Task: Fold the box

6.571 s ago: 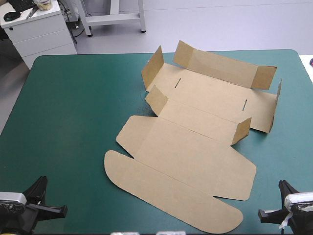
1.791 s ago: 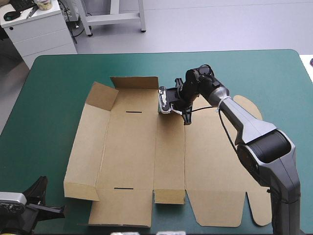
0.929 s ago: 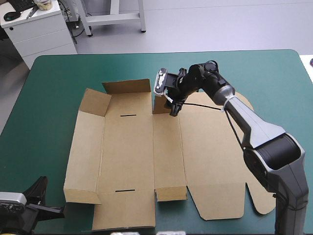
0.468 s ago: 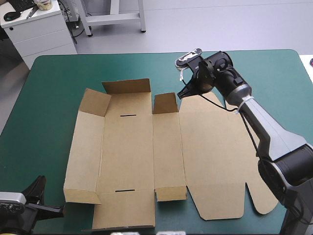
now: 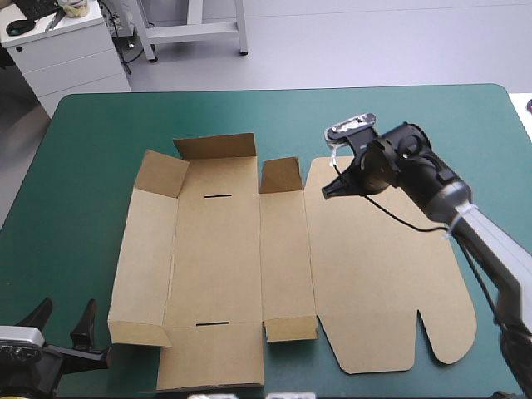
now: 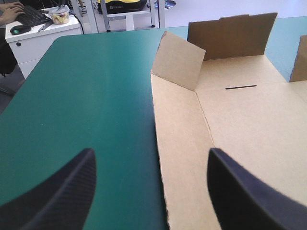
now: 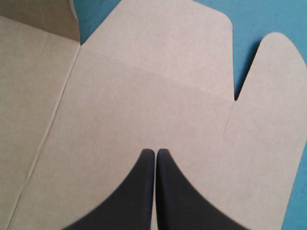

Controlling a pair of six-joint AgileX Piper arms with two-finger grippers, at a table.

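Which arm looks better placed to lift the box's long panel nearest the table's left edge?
The left, probably: the left gripper, fingers open, sits off that panel's near corner. The right gripper, fingers shut, hangs over the lid, across the box.

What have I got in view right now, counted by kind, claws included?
Brown box: 1
Black claws: 2 (left claw open, right claw shut)
Teal-green table: 1
Total: 4
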